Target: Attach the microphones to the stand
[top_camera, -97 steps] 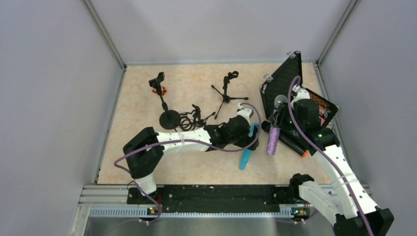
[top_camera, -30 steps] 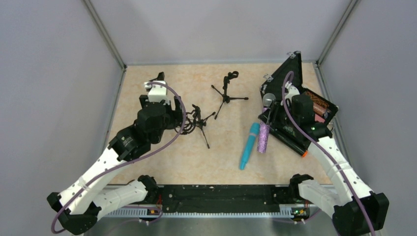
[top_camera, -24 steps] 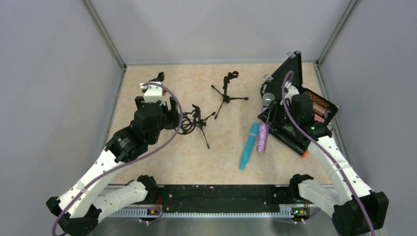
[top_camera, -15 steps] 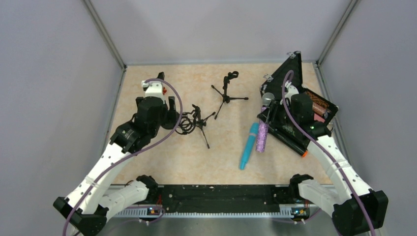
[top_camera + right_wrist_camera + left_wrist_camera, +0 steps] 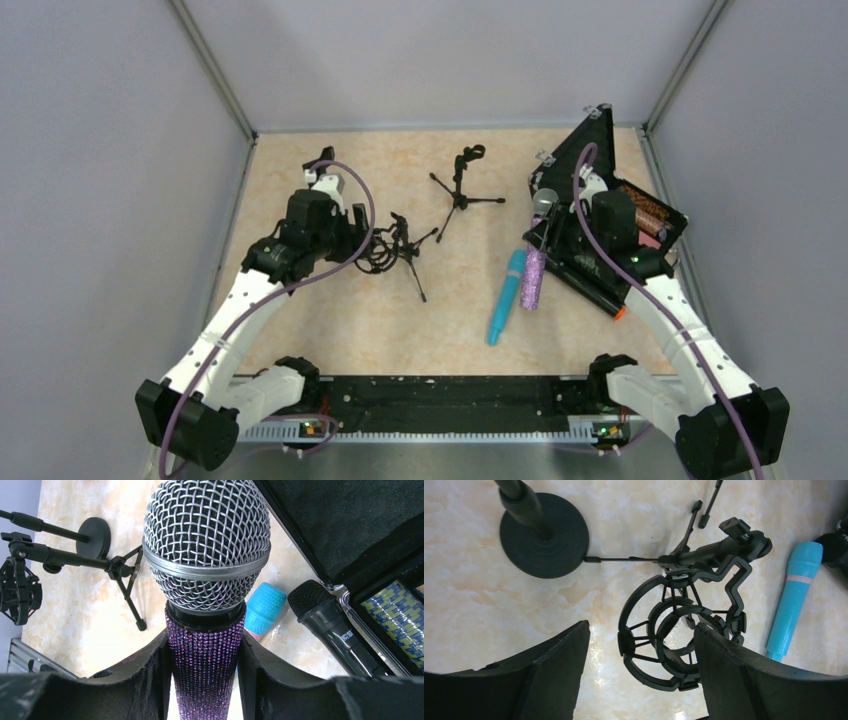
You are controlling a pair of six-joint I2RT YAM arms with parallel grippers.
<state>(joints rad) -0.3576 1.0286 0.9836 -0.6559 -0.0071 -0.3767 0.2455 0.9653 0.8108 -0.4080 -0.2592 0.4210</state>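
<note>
On the beige table [image 5: 440, 330], the largest thing is the black case [image 5: 580, 160] at the right, standing open with its lid up. Left of it are three stands. A round-base stand [image 5: 544, 535] sits at the far left, under my left arm. Next to it a tripod stand [image 5: 405, 245] stands upright with a ring-shaped shock mount [image 5: 674, 635] at its end. A small tripod stand [image 5: 462, 185] stands upright near the middle, toward the back.

No mic is on a stand. The turquoise mic [image 5: 505, 300] lies flat on the table between the tripod stand with the shock mount and the case. The black mic [image 5: 330, 625] lies along the case's front edge, its head close to the turquoise one's, its orange end toward me. The purple mic [image 5: 206, 680] is in my right gripper [image 5: 205, 650], which is clamped on the glittery body just below the silver mesh head. In the top view it sits just right of the turquoise mic; I cannot tell whether its tail touches the table.

My left gripper [image 5: 641, 627] hangs over the shock mount with the jaws spread wide and nothing held. The mount shows between my fingers [image 5: 549, 670], and I cannot tell whether either one touches it.
</note>
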